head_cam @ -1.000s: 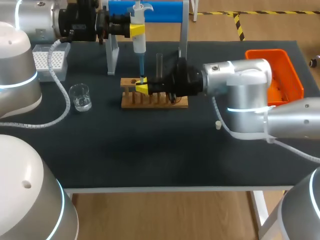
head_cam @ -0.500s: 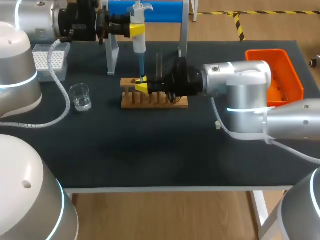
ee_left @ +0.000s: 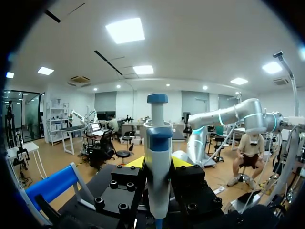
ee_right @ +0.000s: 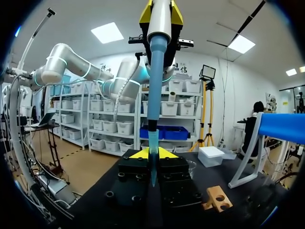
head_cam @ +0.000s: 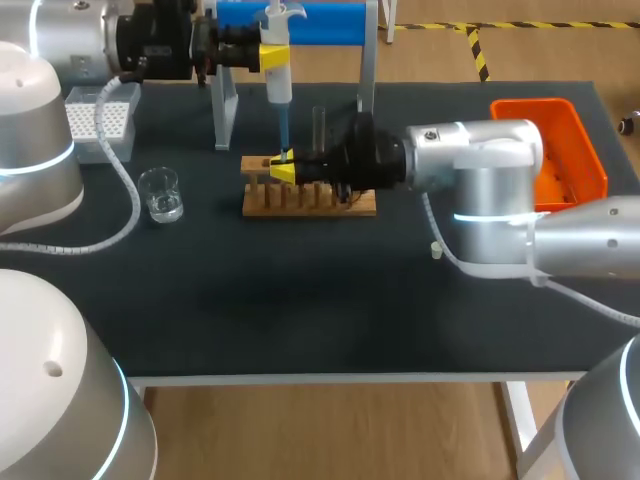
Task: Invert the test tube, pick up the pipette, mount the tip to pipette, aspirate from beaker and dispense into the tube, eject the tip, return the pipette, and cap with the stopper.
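Observation:
My left gripper (head_cam: 274, 57) is shut on the white pipette (head_cam: 277, 90) and holds it upright above the left end of the wooden rack (head_cam: 310, 200). In the left wrist view the pipette (ee_left: 157, 143) stands between the fingers of that gripper (ee_left: 158, 164). The blue shaft runs down to the pipette tip (head_cam: 284, 152). My right gripper (head_cam: 284, 170) reaches in from the right and is shut on that tip (ee_right: 152, 139), with its yellow ends (ee_right: 152, 153) meeting around it. A clear test tube (head_cam: 319, 125) stands upright in the rack. The beaker (head_cam: 160, 193) is at the left.
A white tip box (head_cam: 100, 120) sits at the back left. The blue pipette stand (head_cam: 300, 20) rises behind the rack. An orange bin (head_cam: 530, 105) is at the right, and a small white stopper (head_cam: 437, 250) lies under my right arm.
Both grippers have stayed in place, the pipette and its tip still above the rack. Their grips look unchanged.

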Motion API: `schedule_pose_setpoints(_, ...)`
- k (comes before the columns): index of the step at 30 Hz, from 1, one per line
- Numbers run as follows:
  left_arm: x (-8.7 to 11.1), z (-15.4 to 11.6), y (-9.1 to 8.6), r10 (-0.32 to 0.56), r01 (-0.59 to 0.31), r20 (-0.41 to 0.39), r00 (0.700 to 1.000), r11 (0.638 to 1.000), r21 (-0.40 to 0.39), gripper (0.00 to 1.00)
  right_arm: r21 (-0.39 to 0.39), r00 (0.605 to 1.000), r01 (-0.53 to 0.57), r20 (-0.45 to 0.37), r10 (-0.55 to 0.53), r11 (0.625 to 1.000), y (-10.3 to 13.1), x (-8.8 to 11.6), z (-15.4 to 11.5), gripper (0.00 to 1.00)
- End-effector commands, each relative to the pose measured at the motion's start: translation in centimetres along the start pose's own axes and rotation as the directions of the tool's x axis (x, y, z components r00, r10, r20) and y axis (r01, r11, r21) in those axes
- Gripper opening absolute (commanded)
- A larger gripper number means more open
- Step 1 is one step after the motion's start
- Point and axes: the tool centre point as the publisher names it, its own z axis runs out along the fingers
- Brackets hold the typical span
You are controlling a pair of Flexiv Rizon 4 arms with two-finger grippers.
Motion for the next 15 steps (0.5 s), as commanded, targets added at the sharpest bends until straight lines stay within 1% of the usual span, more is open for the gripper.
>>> schedule_pose_setpoints(1, 0.1, 0.0, 0.4, 0.000, 0.000, 0.001, 1.000, 1.000, 0.000, 0.00, 0.002, 1.000, 0.003, 0.001, -0.003, 1.000, 0.5, 0.1, -0.1, 0.00)
schedule_pose_setpoints(15, 0.1, 0.0, 0.4, 0.000, 0.000, 0.001, 1.000, 1.000, 0.000, 0.00, 0.060, 1.000, -0.003, 0.003, 0.002, 0.998, -1.1, -0.1, -0.6, 0.00)
